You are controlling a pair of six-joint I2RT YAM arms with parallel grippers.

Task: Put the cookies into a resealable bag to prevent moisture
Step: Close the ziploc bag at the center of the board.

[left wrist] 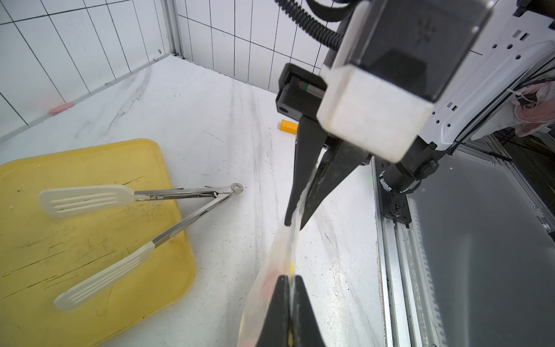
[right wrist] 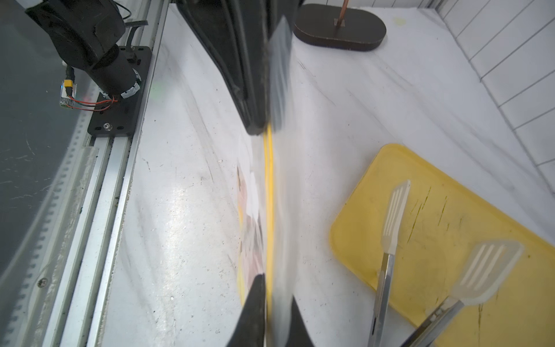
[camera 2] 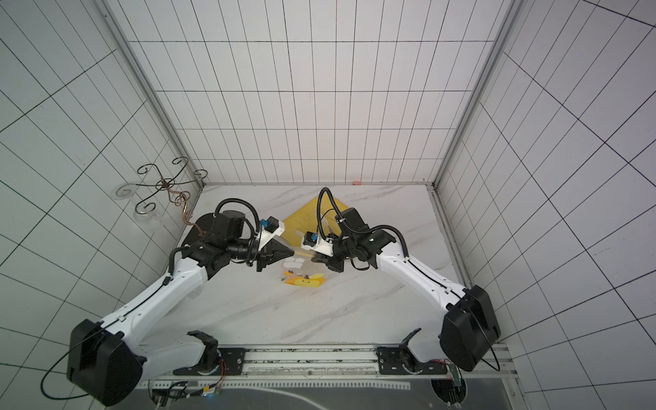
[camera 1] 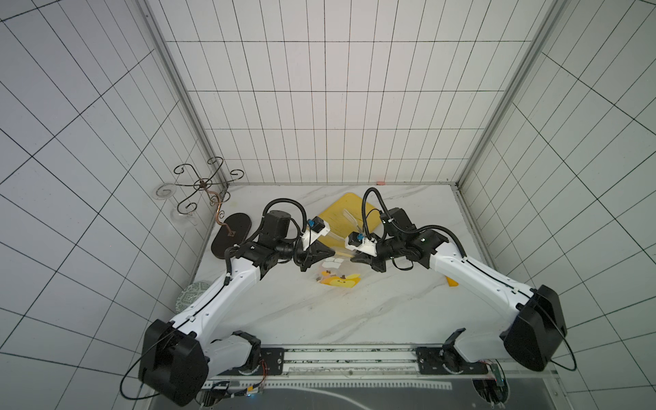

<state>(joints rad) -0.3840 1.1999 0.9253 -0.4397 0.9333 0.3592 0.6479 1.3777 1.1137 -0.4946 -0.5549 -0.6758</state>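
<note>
Resealable bag [camera 1: 339,280], cookies [camera 1: 332,263] inside, just in front of yellow tray [camera 1: 337,216]. Left gripper [left wrist: 289,279] clamped on bag's top edge, right gripper [left wrist: 294,223] pinching same edge, both at tray's near side. Tongs [left wrist: 180,196] on tray.

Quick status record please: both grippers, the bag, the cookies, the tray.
left gripper: fingers shut on the top edge of the resealable bag
right gripper: fingers shut on the same edge, other end
resealable bag: stretched between the two grippers
cookies: inside the bag
yellow tray: tongs lie on it, no cookies seen
seal: cannot tell if closed
</note>
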